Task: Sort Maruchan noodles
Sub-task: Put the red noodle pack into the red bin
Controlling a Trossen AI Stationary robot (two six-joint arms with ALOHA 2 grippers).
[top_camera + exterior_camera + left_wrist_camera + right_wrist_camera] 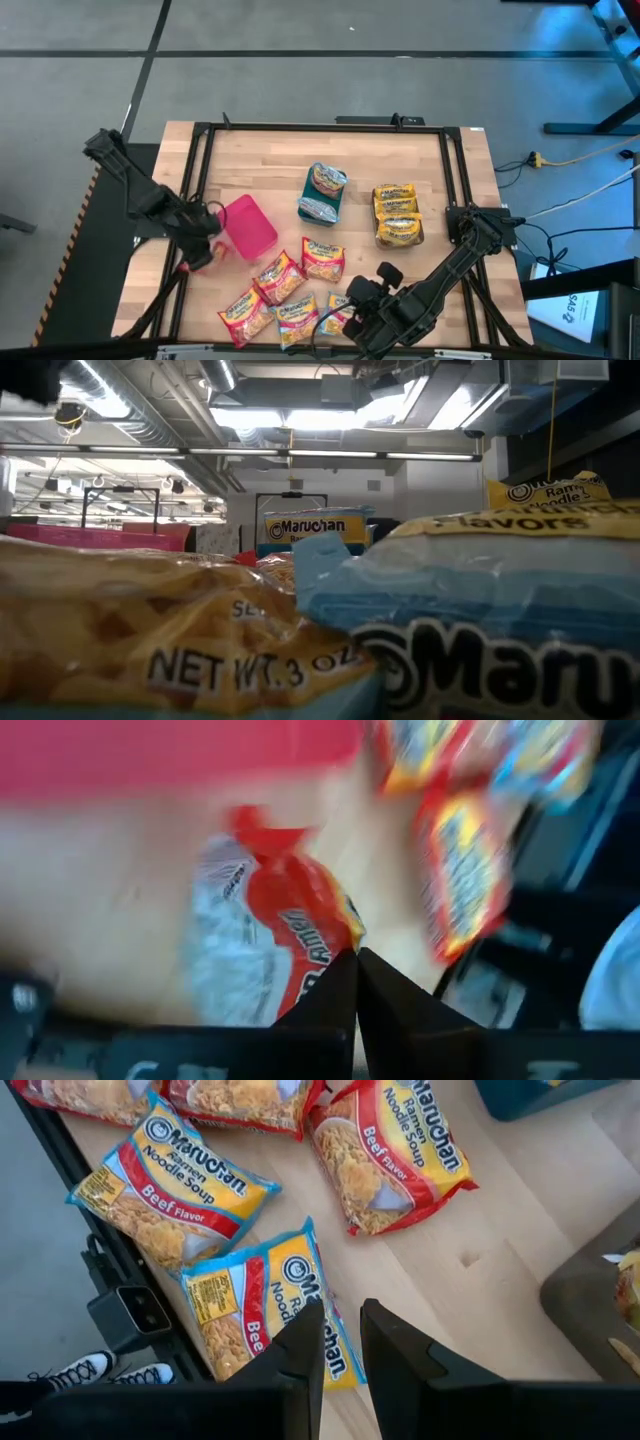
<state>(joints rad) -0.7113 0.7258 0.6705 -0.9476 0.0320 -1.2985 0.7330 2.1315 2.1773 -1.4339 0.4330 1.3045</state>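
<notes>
Several Maruchan noodle packets lie loose on the wooden table near its front edge [290, 295]; the right wrist view shows them with red, yellow and light-blue wrappers [170, 1180]. My left gripper [198, 248] hangs beside the pink bin [248, 225], shut on a red packet [285, 925]. My right gripper [340, 1335] hovers over a blue-edged packet [265, 1305] with its fingers a little apart and nothing between them. A teal bin [322, 192] holds packets. A grey bin [398, 215] holds yellow ones. My left gripper pinches the red packet by one edge [330, 950] between its two fingertips, slanting down from above. The packet spreads out beyond the fingertips over the table. The blur hides whether its far end rests on the wood.
The table has a black frame [200, 130] around it. The bins stand across its middle. In the low view two packets [150, 630] lie right in front of the camera and block most of the table. Bare wood lies at the far side [300, 145].
</notes>
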